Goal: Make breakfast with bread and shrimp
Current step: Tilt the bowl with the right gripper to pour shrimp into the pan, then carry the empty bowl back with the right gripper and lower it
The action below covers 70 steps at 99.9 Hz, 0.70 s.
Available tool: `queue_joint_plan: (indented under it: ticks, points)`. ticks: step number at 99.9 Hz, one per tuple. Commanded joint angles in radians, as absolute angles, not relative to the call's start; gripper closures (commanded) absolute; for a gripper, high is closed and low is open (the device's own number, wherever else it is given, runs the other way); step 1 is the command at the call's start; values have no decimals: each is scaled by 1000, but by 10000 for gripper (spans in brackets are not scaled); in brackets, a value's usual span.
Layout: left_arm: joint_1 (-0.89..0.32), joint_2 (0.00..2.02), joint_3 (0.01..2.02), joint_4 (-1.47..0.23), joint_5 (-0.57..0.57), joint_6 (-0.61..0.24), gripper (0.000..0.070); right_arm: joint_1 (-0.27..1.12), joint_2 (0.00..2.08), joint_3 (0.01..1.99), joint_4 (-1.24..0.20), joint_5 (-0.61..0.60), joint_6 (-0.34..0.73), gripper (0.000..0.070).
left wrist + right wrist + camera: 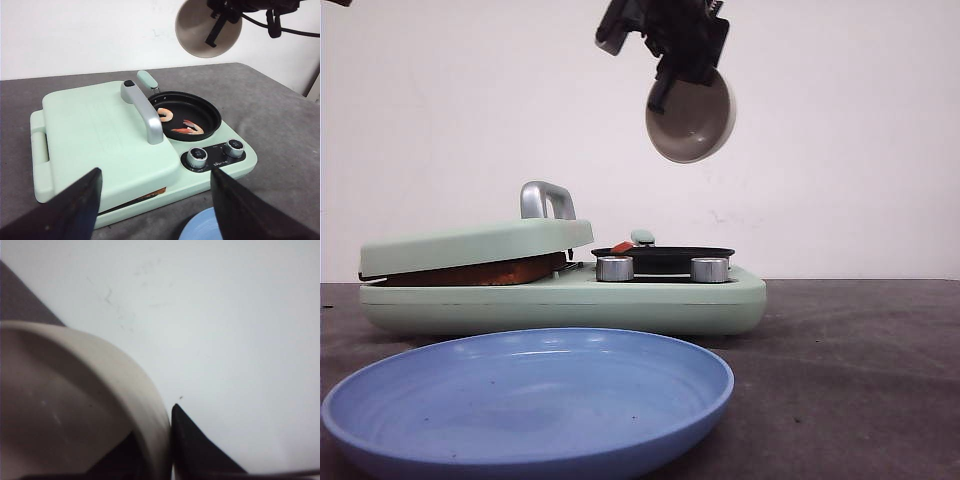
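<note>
The bread (490,272) lies under the shut mint-green lid (480,243) of the breakfast maker; only its brown crust edge (152,195) shows. Orange-pink shrimp (165,114) lie in the small black pan (214,124), and a red tip (622,247) shows above the pan rim (670,252). My right gripper (665,85) is high above the pan, shut on the rim of a tilted, empty beige bowl (692,117), with one finger inside and one outside (157,440). My left gripper (155,172) hangs open above the maker's front edge, holding nothing.
A large empty blue plate (520,440) sits on the dark table in front of the maker, its edge (200,227) just below my left gripper. Two silver knobs (196,156) (233,147) and a silver lid handle (145,112) stand on the maker. A white wall is behind.
</note>
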<state>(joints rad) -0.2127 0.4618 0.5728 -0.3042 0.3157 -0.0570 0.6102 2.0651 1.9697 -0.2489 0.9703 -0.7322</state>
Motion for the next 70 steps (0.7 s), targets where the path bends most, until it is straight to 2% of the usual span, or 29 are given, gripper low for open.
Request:
queue_joint_plan:
  ticks: [1, 21, 40, 55, 70]
  points:
    - [-216, 463, 576, -292, 313, -37, 351, 603, 2077, 1996, -263, 976, -633, 698]
    - [-216, 464, 576, -292, 313, -38, 351, 555, 2067, 1998, -346, 956, -542, 697]
    - [-216, 465, 576, -294, 314, -38, 351, 487, 2019, 2000, -511, 845, -332, 697]
    - [-216, 474, 576, -301, 314, -38, 351, 418, 1987, 2011, -661, 715, -144, 697]
    - [-216, 487, 576, -307, 314, -37, 350, 330, 1960, 2011, -799, 496, 81, 697]
